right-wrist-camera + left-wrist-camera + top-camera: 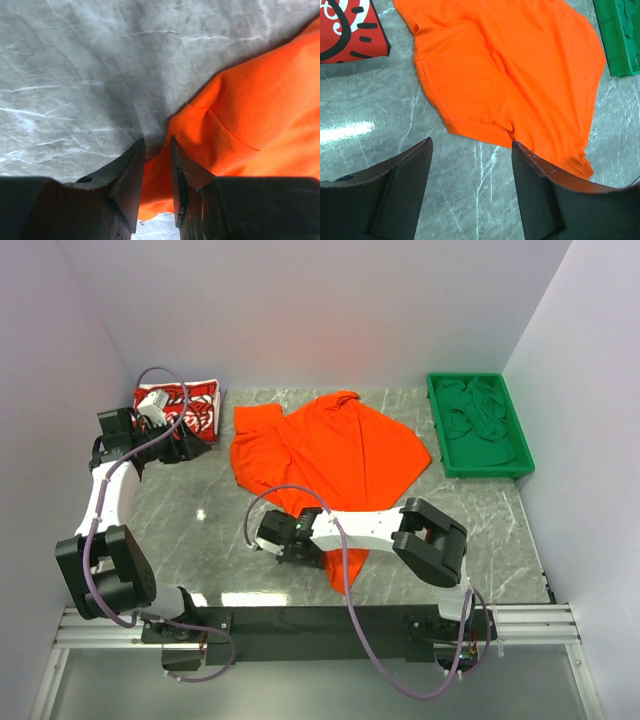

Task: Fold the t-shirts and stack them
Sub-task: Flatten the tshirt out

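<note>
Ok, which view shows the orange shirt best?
Top external: the orange shirt lies spread out nearly whole, only its near end under the right arm. Left wrist shows a large part close up, cropped at the top edge. Right wrist shows just an edge between the right claw's closing fingers.

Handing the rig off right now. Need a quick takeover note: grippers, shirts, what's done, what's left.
Left gripper: open, empty, over bare table beside the orange t-shirt.
Right gripper: down at the table, closing on the orange t-shirt's near edge.
Red t-shirt: folded, far left corner.
Orange t-shirt: spread out mid-table, rumpled, not folded.
Done: red one folded.
Left: fold the orange one and the green one from the bin, and stack all three.
</note>
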Robot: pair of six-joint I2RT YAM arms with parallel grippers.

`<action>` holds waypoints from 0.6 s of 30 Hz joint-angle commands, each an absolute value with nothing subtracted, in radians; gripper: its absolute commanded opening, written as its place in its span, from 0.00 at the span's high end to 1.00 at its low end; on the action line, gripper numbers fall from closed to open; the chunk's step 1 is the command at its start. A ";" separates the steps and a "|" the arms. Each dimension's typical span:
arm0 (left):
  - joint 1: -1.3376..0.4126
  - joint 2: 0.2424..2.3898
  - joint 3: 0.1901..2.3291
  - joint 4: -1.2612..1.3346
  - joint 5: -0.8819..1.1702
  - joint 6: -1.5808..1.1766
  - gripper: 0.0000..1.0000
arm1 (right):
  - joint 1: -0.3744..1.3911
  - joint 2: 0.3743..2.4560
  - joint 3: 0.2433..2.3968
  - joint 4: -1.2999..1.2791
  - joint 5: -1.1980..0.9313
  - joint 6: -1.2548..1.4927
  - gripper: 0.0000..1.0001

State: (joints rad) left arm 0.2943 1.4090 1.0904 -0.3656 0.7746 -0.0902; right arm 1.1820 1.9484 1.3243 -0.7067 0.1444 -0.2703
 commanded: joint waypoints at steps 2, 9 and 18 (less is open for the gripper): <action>0.299 1.413 1.135 -0.354 0.801 -0.089 0.30 | 1.163 1.954 1.286 -0.664 0.164 -0.282 0.66; 0.298 1.433 1.155 -0.356 0.810 -0.095 0.30 | 1.114 1.942 1.314 -0.692 0.129 -0.264 1.00; 0.290 1.442 1.143 -0.365 0.862 -0.048 0.31 | 0.916 1.653 1.349 -0.724 -0.196 -0.261 1.00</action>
State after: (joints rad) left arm 0.2939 1.4399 1.1168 -0.3664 0.8116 -0.0864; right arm 0.9939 1.8317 1.3216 -0.7265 -0.0330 -0.2707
